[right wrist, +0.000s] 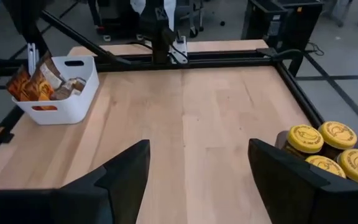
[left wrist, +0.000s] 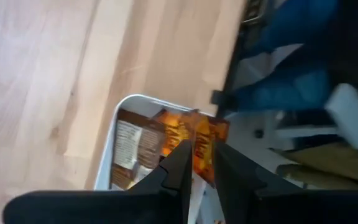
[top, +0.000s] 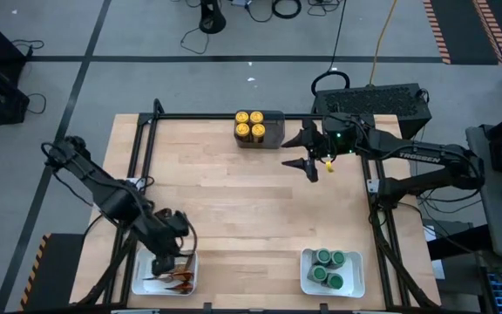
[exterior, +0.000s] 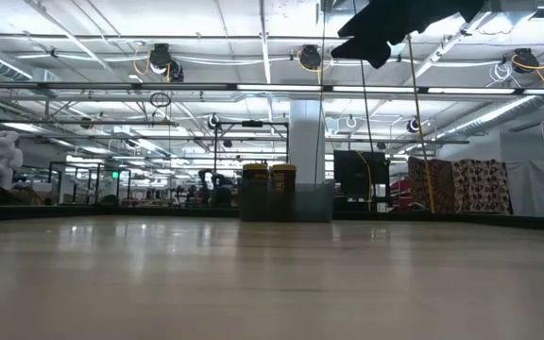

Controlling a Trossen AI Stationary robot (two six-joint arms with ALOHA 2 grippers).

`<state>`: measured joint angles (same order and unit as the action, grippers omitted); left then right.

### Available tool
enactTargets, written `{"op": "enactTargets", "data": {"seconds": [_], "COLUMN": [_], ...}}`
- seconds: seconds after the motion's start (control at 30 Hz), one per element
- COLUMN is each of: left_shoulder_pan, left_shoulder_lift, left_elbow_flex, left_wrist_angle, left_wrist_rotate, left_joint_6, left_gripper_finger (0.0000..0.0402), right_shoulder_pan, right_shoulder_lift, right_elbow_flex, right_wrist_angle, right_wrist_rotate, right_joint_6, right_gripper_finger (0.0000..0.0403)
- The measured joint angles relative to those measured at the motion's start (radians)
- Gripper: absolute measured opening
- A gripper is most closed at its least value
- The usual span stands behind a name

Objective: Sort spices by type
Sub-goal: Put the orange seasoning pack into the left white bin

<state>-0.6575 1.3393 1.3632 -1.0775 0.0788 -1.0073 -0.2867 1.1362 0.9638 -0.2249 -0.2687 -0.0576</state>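
My left gripper hovers over the white tray at the table's near left corner, slightly open and holding nothing. Spice packets lean upright in that tray. My right gripper is open and touches nothing, raised above the table's far middle. Beside it, several yellow-lidded jars stand in the dark grey bin at the far edge. Several green-lidded jars stand in a second white tray at the near right. My left gripper has nothing between its two fingers, which come from above and point down. In the left wrist view the packets are below the fingers, inside the tray.
A black metal frame runs along the table's far edge and both sides. The wide middle of the wooden table is bare. Cables and a dark box sit beyond the far right corner.
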Motion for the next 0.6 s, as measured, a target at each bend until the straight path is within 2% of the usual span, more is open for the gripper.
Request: {"op": "enactTargets", "data": {"seconds": [0.3, 0.6], "left_shoulder_pan": [-0.012, -0.1], "left_shoulder_lift": [0.132, 0.199], "left_elbow_flex": [0.002, 0.002], "left_wrist_angle": [-0.009, -0.04], "left_wrist_rotate": [-0.001, -0.001], "left_joint_6": [0.019, 0.018], "left_gripper_finger": [0.0066, 0.0066], "right_shoulder_pan": [0.003, 0.003], "right_shoulder_lift": [0.0, 0.0], "right_elbow_flex": [0.0, 0.0], "right_wrist_angle": [-0.083, -0.114], "right_wrist_rotate": [0.0, 0.005], "right_joint_6": [0.022, 0.036], "right_gripper_finger": [0.0254, 0.0254]}}
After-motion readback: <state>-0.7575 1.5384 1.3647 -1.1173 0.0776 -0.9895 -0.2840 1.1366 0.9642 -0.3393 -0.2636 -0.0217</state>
